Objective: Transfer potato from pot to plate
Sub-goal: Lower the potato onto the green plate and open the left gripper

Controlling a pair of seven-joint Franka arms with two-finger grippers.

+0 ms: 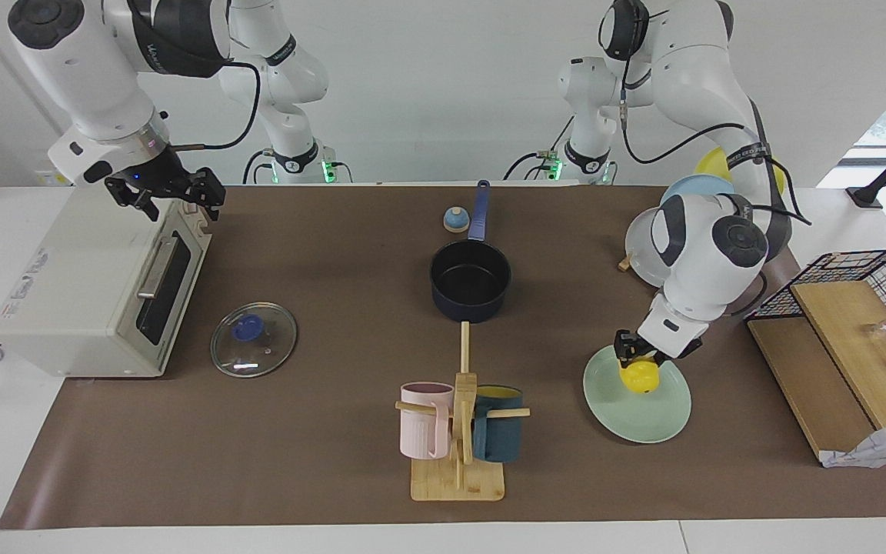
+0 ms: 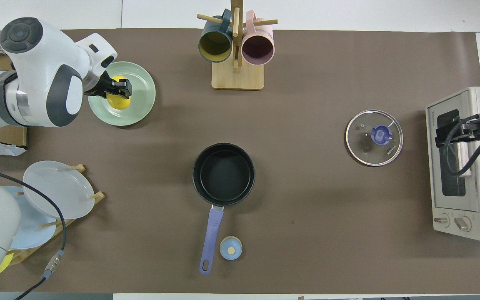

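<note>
The yellow potato (image 1: 638,377) (image 2: 118,101) is held low over the mint-green plate (image 1: 643,415) (image 2: 142,98), toward the left arm's end of the table. My left gripper (image 1: 637,360) (image 2: 117,89) is shut on the potato from above. The dark blue pot (image 1: 470,281) (image 2: 223,173) stands mid-table with nothing inside, its handle pointing toward the robots. My right gripper (image 1: 170,201) (image 2: 452,135) hangs open over the toaster oven, holding nothing; that arm waits.
A toaster oven (image 1: 97,288) (image 2: 461,162) and a glass lid (image 1: 253,339) (image 2: 374,138) lie at the right arm's end. A mug rack (image 1: 460,431) (image 2: 236,46) stands farther from the robots than the pot. A dish rack with plates (image 1: 647,246) (image 2: 52,196), a wire basket (image 1: 866,285) and a small blue bell (image 1: 455,220) (image 2: 231,248) are also present.
</note>
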